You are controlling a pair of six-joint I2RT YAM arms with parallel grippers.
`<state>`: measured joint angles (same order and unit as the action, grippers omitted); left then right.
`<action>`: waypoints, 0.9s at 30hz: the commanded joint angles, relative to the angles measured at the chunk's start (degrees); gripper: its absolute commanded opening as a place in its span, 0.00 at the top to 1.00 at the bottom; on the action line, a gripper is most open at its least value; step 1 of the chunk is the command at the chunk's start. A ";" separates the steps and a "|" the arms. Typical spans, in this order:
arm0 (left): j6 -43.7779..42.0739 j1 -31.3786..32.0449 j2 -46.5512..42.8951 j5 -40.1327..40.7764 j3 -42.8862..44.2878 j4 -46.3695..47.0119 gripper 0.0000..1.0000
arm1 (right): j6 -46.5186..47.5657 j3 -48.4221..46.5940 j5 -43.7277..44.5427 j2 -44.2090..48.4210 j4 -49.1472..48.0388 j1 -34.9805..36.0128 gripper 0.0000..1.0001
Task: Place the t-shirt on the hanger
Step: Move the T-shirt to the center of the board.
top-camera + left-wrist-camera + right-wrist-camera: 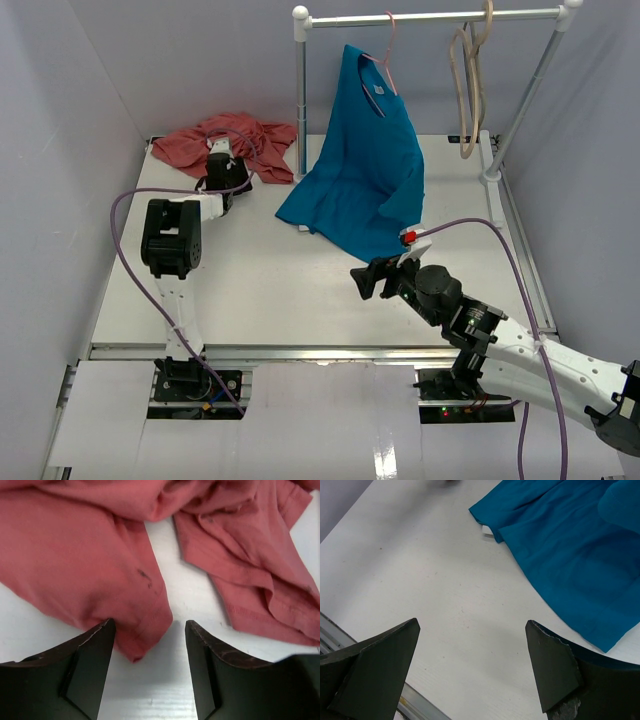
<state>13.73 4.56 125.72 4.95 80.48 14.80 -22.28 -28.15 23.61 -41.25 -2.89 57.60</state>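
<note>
A salmon-red t-shirt lies crumpled at the back left of the table. My left gripper is open at its near edge. In the left wrist view the left gripper has a folded hem corner of the red t-shirt lying between the jaws, against the left finger. The beige wooden hanger hangs bare at the right end of the rail. My right gripper is open and empty over bare table, as the right wrist view shows.
A blue t-shirt hangs on a thin pink hanger from the white rail and drapes onto the table; it also shows in the right wrist view. The rack's post stands behind. A metal rail edges the table front.
</note>
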 commanded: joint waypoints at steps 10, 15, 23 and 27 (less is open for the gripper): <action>3.29 -0.31 -3.67 5.95 3.27 -11.72 1.00 | -0.09 -3.20 -2.64 -0.01 -0.36 0.20 0.07; 12.61 -0.14 -23.01 1.17 -11.54 -8.91 1.00 | -0.19 -2.87 -3.20 0.38 -0.98 0.14 0.07; 12.03 17.35 -64.51 7.62 -32.65 -11.46 1.00 | 1.97 -1.74 2.47 -0.23 -2.12 0.06 0.07; 17.22 18.55 -75.76 -4.06 -41.77 -10.70 1.00 | 2.59 -1.73 3.26 -0.15 -2.30 0.05 0.07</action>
<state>26.04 23.72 55.85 8.29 47.01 7.52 -21.13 -28.88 24.15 -41.67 -2.94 57.54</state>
